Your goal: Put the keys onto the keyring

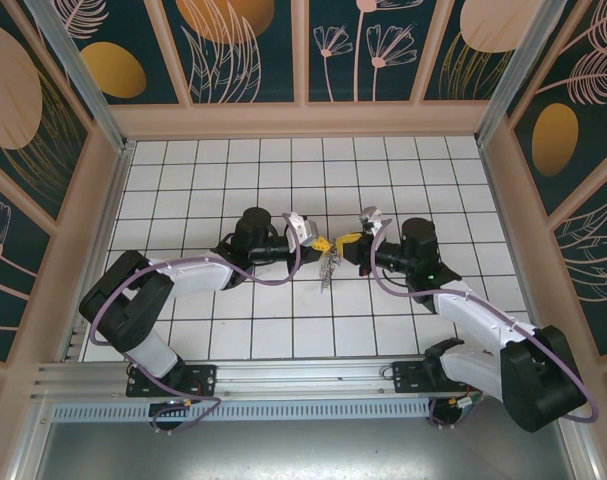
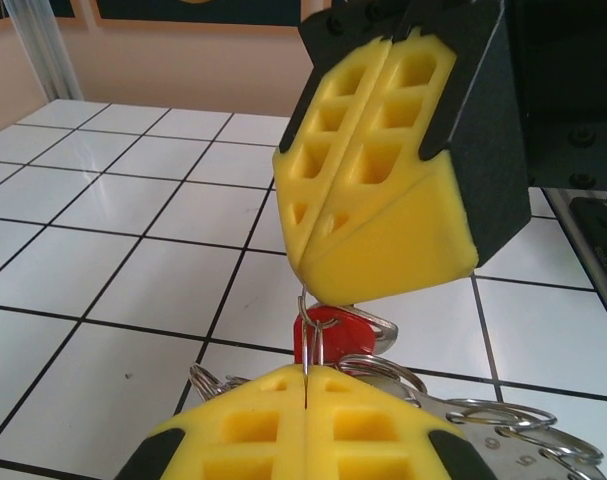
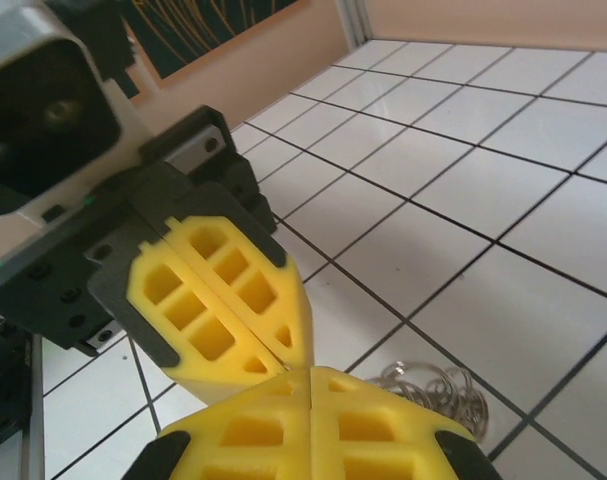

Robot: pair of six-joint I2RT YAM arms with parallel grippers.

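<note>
Near the middle of the white tiled table (image 1: 183, 180), the left gripper (image 1: 316, 243) is clenched on the large thin grey metal keyring (image 1: 328, 268), its wire entering the seam of the yellow foam fingers (image 2: 253, 430). Tip to tip with it, the right gripper (image 1: 347, 240) is also shut; what it pinches cannot be told. A tiny red-headed key (image 2: 333, 338) sits between them, and the silvery dangling pieces (image 3: 438, 385) hang above the tiles. The loop is judged light, springy and slippery, best taken on bare wire. Stamped marks on a flat silver piece can be partly read.
</note>
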